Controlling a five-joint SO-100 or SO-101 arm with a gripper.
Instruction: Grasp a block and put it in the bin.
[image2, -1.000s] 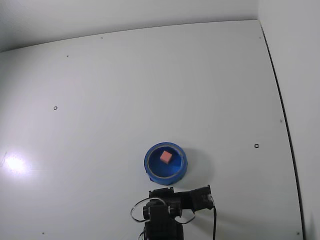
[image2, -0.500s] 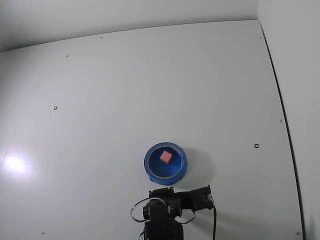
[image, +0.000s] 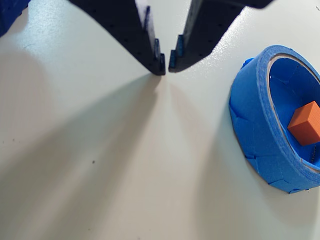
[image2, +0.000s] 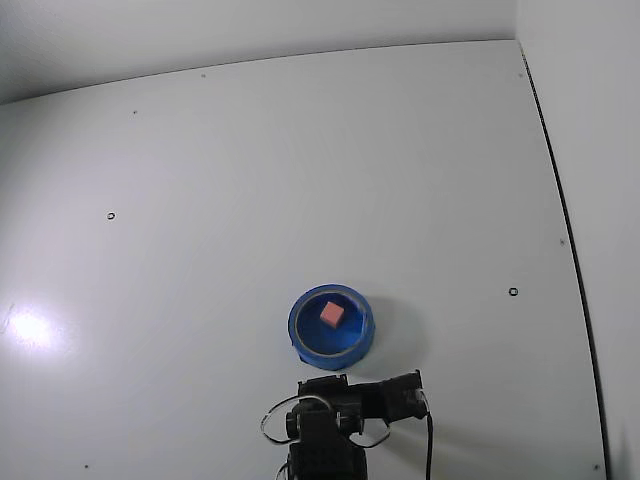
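The block (image2: 332, 314) is a small pink cube, orange-looking in the wrist view (image: 305, 123), lying inside the bin (image2: 331, 350). The bin is a round blue bowl with a thick rim (image: 252, 117), standing just in front of the arm in the fixed view. In the wrist view my gripper (image: 166, 62) hangs over bare table to the left of the bin. Its dark fingertips (image: 159, 59) almost touch, with only a thin slit and nothing between them. It touches neither the bin nor the block.
The black arm (image2: 330, 430) sits folded at the bottom edge of the fixed view, with a cable (image2: 429, 445) on its right. The white table (image2: 300, 180) has small screw holes and a wall along the right edge (image2: 560, 200).
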